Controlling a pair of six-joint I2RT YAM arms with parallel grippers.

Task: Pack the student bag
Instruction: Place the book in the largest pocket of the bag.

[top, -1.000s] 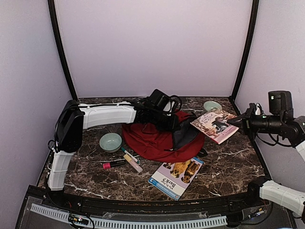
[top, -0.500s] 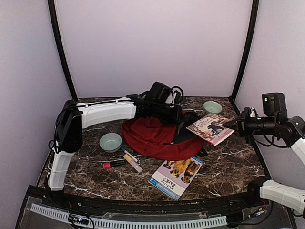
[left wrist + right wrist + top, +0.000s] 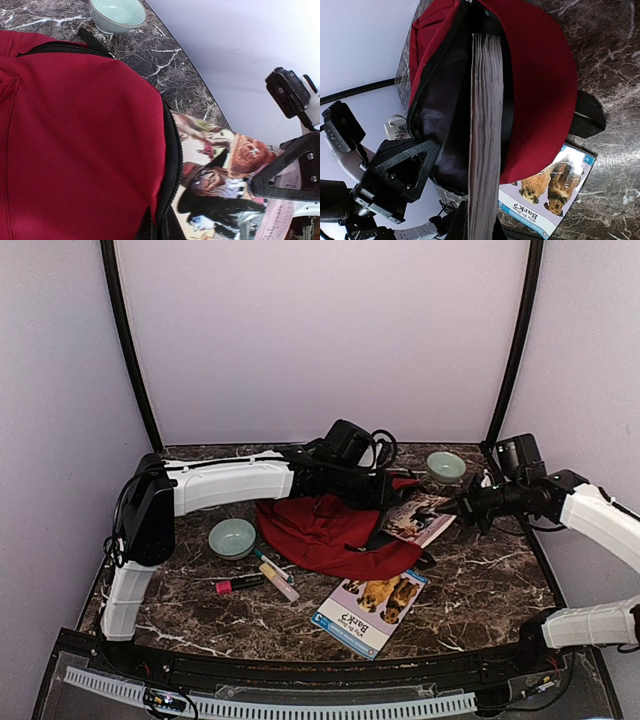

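Observation:
The student bag (image 3: 325,535), a dark-red backpack, lies at the table's middle with its zipped mouth facing right. My left gripper (image 3: 385,497) is shut on the upper lip of that mouth and holds it lifted; its black finger shows in the right wrist view (image 3: 395,175). My right gripper (image 3: 452,506) is shut on an illustrated book (image 3: 415,518), whose leading edge is inside the mouth. The right wrist view shows the book edge-on (image 3: 486,100) against the dark lining (image 3: 445,115). In the left wrist view the book's cover (image 3: 220,175) lies beside the zipper edge (image 3: 172,150).
A second book with dogs on its cover (image 3: 370,607) lies flat in front of the bag. Three markers (image 3: 240,583) (image 3: 278,580) lie to the left of it. One green bowl (image 3: 232,536) stands left of the bag, another (image 3: 445,464) at the back right.
My right gripper has moved left and lower with the illustrated book, bringing its edge into the bag's mouth. My left gripper has shifted slightly right, still holding the lip up.

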